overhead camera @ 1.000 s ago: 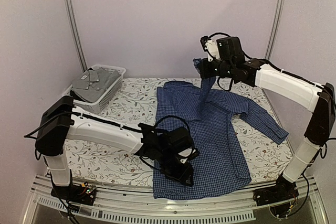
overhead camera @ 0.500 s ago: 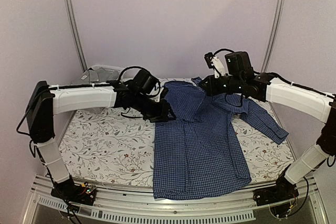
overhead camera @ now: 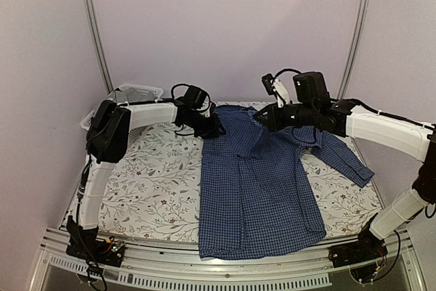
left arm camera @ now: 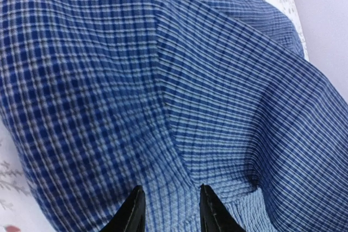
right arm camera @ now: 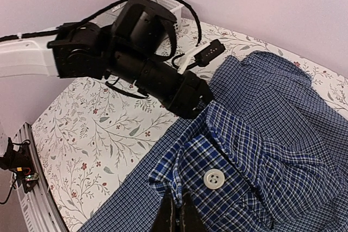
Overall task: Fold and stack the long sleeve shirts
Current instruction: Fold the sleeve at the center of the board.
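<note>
The dark blue checked shirt (overhead camera: 259, 189) lies flat along the table, collar at the far end. My right gripper (overhead camera: 261, 119) is shut on the cuff (right arm camera: 212, 172) of its left sleeve, by a white button (right arm camera: 213, 178), and holds it high over the shirt; its fingers pinch the cuff's edge (right arm camera: 175, 215). My left gripper (overhead camera: 212, 129) is at the shirt's far left shoulder. In the left wrist view its fingers are apart (left arm camera: 171, 210), with checked cloth (left arm camera: 217, 80) just beyond them. The grey shirt is hidden behind my left arm.
A white basket (overhead camera: 136, 90) stands at the far left corner. The shirt's other sleeve (overhead camera: 344, 158) stretches out to the right. A floral cloth (overhead camera: 150, 182) covers the table. A metal rail (overhead camera: 204, 277) runs along the near edge.
My left arm swung from the shirt's near hem up to its far left shoulder. My right gripper came down slightly with the sleeve, still hanging high over the shirt.
</note>
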